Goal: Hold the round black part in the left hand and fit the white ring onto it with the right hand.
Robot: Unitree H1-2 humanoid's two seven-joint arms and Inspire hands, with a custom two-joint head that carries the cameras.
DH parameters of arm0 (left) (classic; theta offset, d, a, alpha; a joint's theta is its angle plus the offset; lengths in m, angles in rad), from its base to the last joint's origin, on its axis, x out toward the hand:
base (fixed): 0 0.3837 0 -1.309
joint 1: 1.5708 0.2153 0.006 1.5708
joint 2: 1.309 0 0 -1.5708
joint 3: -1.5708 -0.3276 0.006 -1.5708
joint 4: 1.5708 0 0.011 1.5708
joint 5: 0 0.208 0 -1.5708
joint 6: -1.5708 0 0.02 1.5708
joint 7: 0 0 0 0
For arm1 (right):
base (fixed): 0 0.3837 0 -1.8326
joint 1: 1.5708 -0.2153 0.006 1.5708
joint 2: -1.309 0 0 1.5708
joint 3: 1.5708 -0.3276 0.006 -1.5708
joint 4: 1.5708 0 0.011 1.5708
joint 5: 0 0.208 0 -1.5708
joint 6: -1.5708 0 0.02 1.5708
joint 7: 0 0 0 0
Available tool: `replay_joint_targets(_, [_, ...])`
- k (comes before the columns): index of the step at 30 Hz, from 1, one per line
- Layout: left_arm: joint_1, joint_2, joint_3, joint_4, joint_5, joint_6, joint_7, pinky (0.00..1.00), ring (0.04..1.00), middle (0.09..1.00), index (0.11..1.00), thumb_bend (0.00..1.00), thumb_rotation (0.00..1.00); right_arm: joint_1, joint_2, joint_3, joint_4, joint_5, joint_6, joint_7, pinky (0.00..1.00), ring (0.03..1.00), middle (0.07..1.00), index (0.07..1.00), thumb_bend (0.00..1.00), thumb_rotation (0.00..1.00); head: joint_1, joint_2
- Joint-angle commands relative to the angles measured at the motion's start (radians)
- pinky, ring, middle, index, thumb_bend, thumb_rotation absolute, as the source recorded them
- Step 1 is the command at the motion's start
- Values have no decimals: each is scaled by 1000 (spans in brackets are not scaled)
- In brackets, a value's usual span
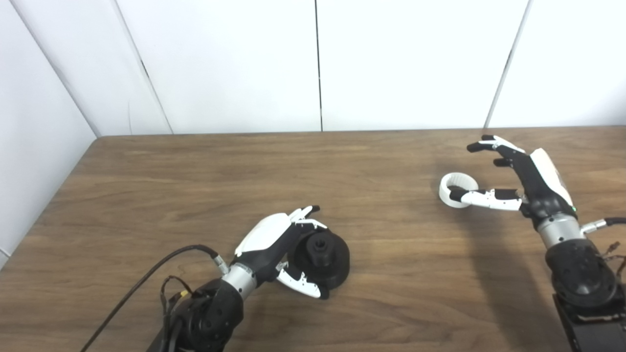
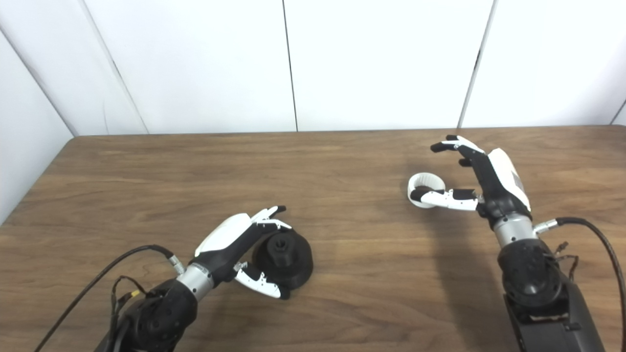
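The scene is evenly and brightly lit from above, and the white wall panels [image 1: 406,63] are rendered close to overexposed, with little surface detail kept. Soft, diffuse shadows are cast on the wooden table [image 1: 195,171], a broad one beneath and in front of the right hand [image 1: 523,183] and a small one under the left hand [image 1: 274,242]. Slight overall softness is seen in both views, and no strong glare is noted.
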Motion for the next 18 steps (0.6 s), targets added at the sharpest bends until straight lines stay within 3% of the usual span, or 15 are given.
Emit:
replay_joint_targets(1, [-14, 2, 2, 6, -5, -19, -6, 918, 1000, 1000, 682, 819, 184, -60, -22, 1, 2, -18, -21, 2, 820, 933, 909, 731, 908, 333, -3, -2])
replay_joint_targets(12, [-19, 4, 6, 6, -7, -26, -15, 917, 1000, 1000, 682, 816, 194, -114, -46, 21, 139, -48, -27, 31, 955, 1000, 962, 748, 911, 351, -9, 1])
replay_joint_targets(18, [-21, -1, 9, 13, -9, -31, -13, 928, 1000, 1000, 682, 819, 176, -138, -77, 61, 191, -88, -33, 46, 1000, 1000, 968, 754, 921, 359, -15, -1])
